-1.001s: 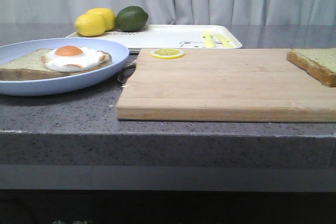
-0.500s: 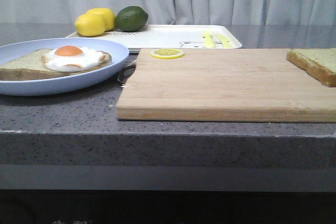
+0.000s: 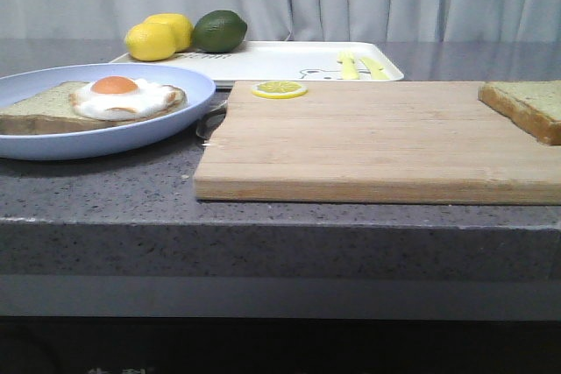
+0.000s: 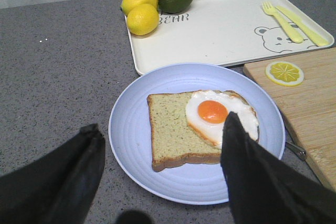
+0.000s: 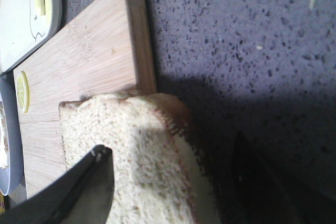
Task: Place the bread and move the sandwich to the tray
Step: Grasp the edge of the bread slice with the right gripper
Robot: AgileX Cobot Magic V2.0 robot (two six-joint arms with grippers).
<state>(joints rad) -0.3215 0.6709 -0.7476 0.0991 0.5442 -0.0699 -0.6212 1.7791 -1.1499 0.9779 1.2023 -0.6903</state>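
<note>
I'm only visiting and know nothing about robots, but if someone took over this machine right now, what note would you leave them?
Left gripper: open, empty, above the blue plate.
Right gripper: open, fingers either side of the bread, not closed on it.
The bread lies at the cutting board's right end.
The sandwich is one slice with a fried egg, on the plate left of the board.
The tray behind holds lemons, an avocado, fork and knife.
Done: nothing.
Left: grasp bread, top the egg, move sandwich to tray.

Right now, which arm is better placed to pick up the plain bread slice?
Right. The right gripper is open astride the thick brown-crusted bread slice on the wooden cutting board; the left gripper hangs over the pale-blue plate.
</note>
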